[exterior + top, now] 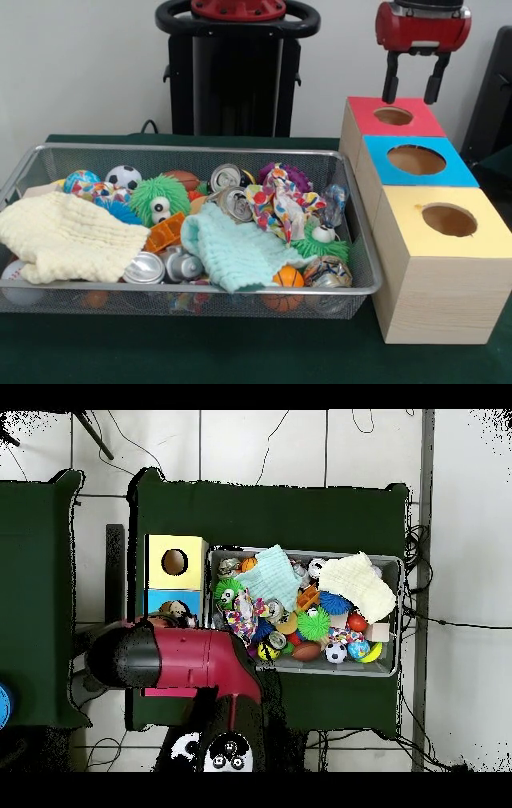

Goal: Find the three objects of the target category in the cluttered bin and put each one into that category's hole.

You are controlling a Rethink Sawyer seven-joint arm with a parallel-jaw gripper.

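Observation:
My gripper [414,86] hangs open and holds nothing, just above the hole of the red box [393,116]. In the overhead view the red arm [190,659] hides that box. The wire bin [192,149] is full of mixed things. Among them are silver cans [236,204], a soccer ball [122,176], an orange basketball [288,278], a green fuzzy toy with eyes [160,200], and a dotted cloth [276,200]. A pale yellow cloth [68,236] and a mint cloth [232,248] cover part of the pile.
Beside the bin a blue box [416,160] and a yellow box [449,220] stand in a row with the red one, each with a round hole on top. In the overhead view the yellow box [176,562] and the bin [400,614] sit on the green cloth.

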